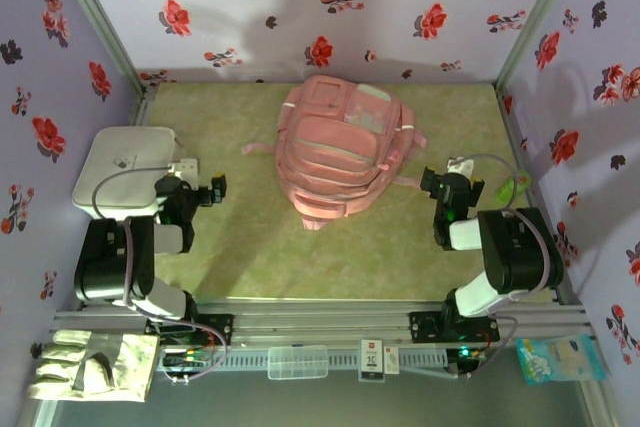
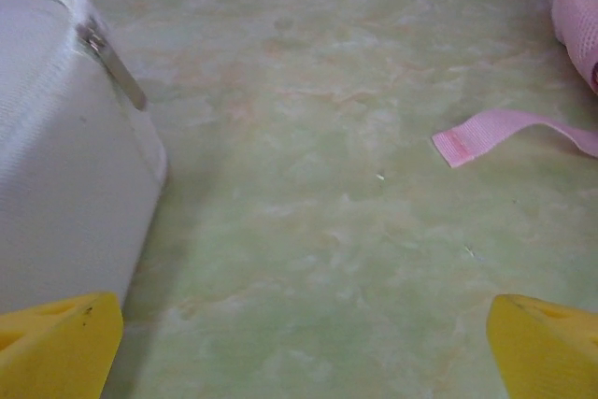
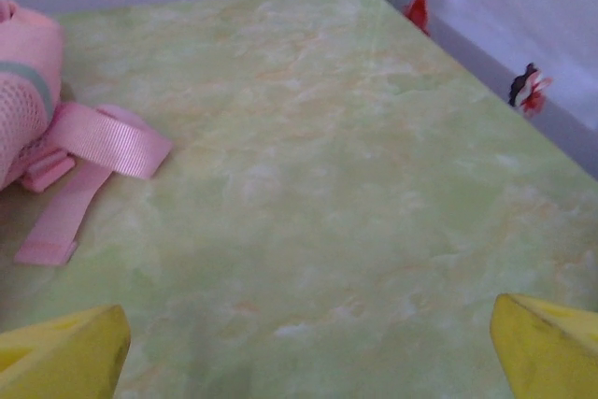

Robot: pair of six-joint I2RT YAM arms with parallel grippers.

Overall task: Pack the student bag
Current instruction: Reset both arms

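Hovering with nothing grasped, my left gripper (image 1: pixel 217 189) and my right gripper (image 1: pixel 437 184) are both released wide. The student bag (image 1: pixel 340 152) lies flat mid-counter (image 1: pixel 250 247), between them, with the white box (image 1: pixel 125 167) at its left.

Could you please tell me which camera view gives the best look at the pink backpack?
The top external view: the pink backpack lies whole on the table, pockets up. The left wrist view catches its edge and a loose strap end; the right wrist view, a mesh corner and a folded strap.
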